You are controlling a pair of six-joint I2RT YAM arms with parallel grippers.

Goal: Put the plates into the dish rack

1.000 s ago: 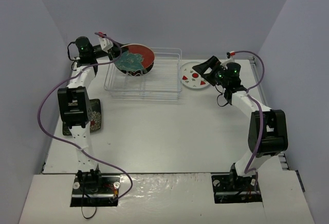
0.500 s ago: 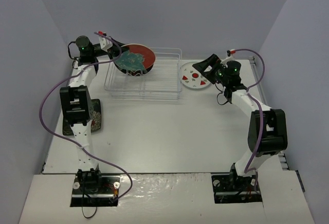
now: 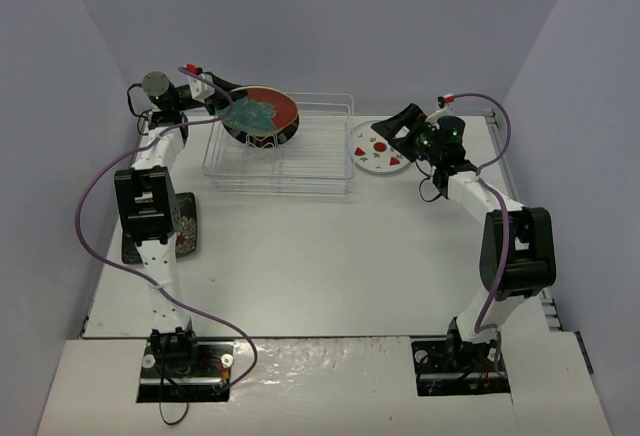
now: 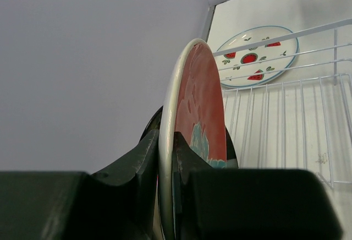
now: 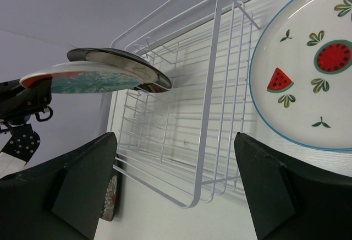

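Pinches the red-and-teal plate (image 3: pixel 262 114) by its rim in the left gripper (image 3: pixel 228 106), on edge over the dish rack's (image 3: pixel 312 163) far-left corner, apparently to drop in upright; poises the right gripper (image 5: pixel 176 196) spread wide near the flat-lying watermelon plate (image 5: pixel 308 69), likely next.

Bench (image 3: pixel 320 256): white, matte, flat top; runs from side wall to side wall.
Back wall (image 3: pixel 320 16): plain pale lavender-grey panel, unmarked; meets the bench along its far edge.
Left wall (image 3: pixel 40 156): same pale panel, joins the back wall at a straight corner.
Right wall (image 3: pixel 590 136): same again, a shade brighter.
Near strip (image 3: pixel 330 386): separate white board across the near edge, slightly glossy, a seam between it and the bench.
Light: soft and even from above; shadows on the bench faint and short.
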